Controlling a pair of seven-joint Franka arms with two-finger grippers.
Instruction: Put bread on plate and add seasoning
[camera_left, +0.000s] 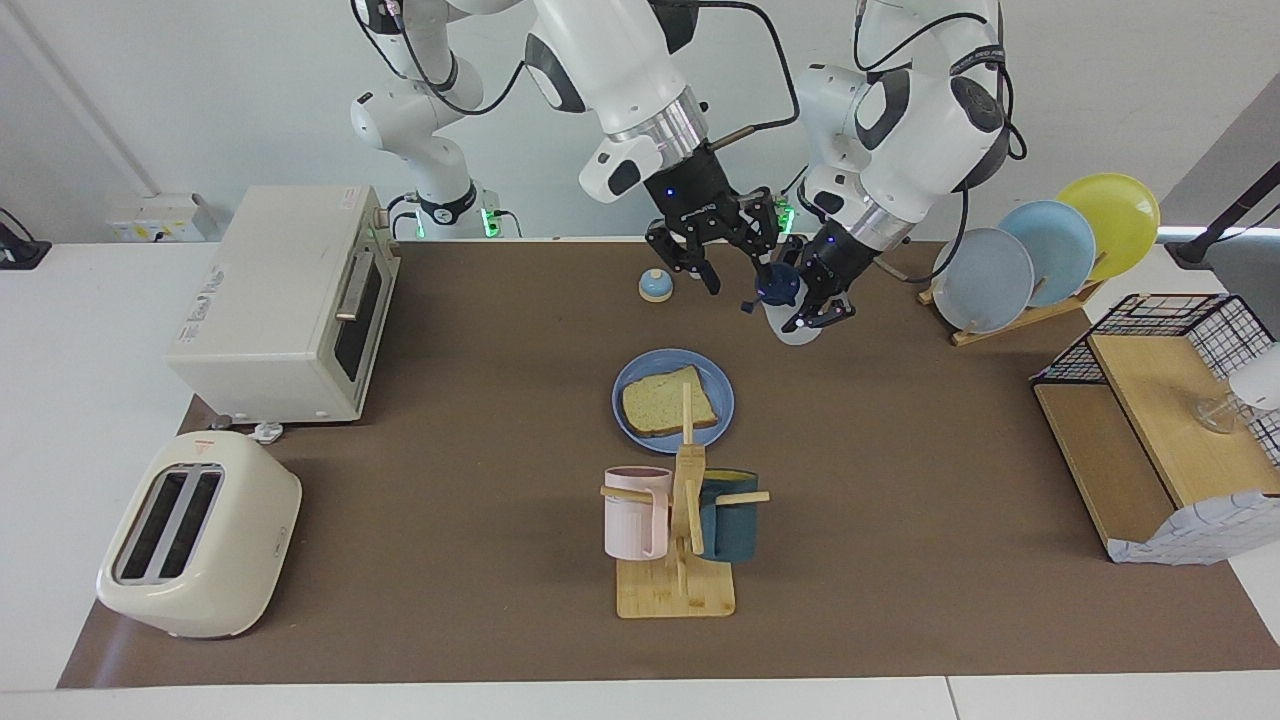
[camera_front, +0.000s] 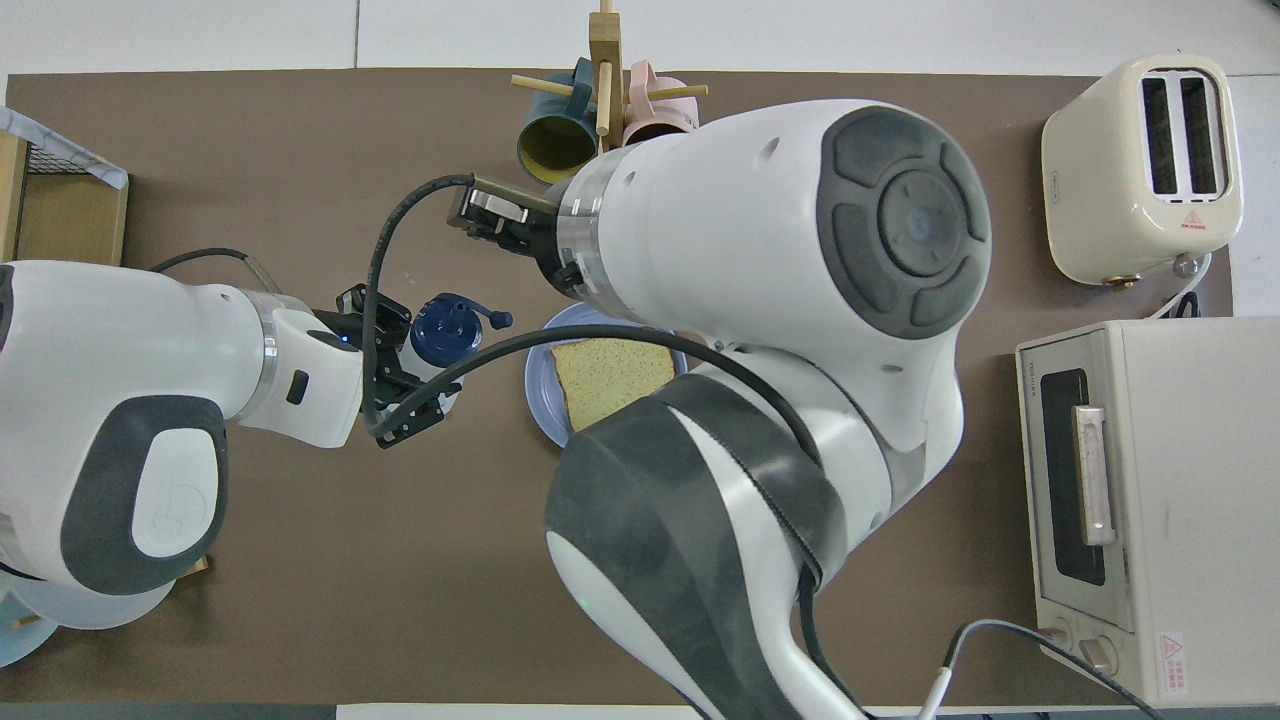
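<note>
The bread (camera_left: 668, 403) lies flat on the round blue plate (camera_left: 625, 400) in the middle of the table; both also show from above as the bread (camera_front: 610, 370) and the plate (camera_front: 537, 385). My left gripper (camera_left: 815, 305) is shut on the seasoning (camera_left: 790, 300), a white bottle with a dark blue cap. It holds the bottle tilted in the air, off the plate toward the left arm's end. From above, the seasoning (camera_front: 445, 333) has a small dark blue flip lid sticking out sideways toward the plate. My right gripper (camera_left: 725, 255) hangs open beside the cap, apart from it.
A small blue-domed bell (camera_left: 655, 286) sits under the right gripper's side. A mug rack (camera_left: 680, 530) stands just past the plate, farther from the robots. A toaster oven (camera_left: 290, 300) and toaster (camera_left: 195, 545) occupy the right arm's end. A plate rack (camera_left: 1040, 260) and wire shelf (camera_left: 1170, 420) occupy the left arm's end.
</note>
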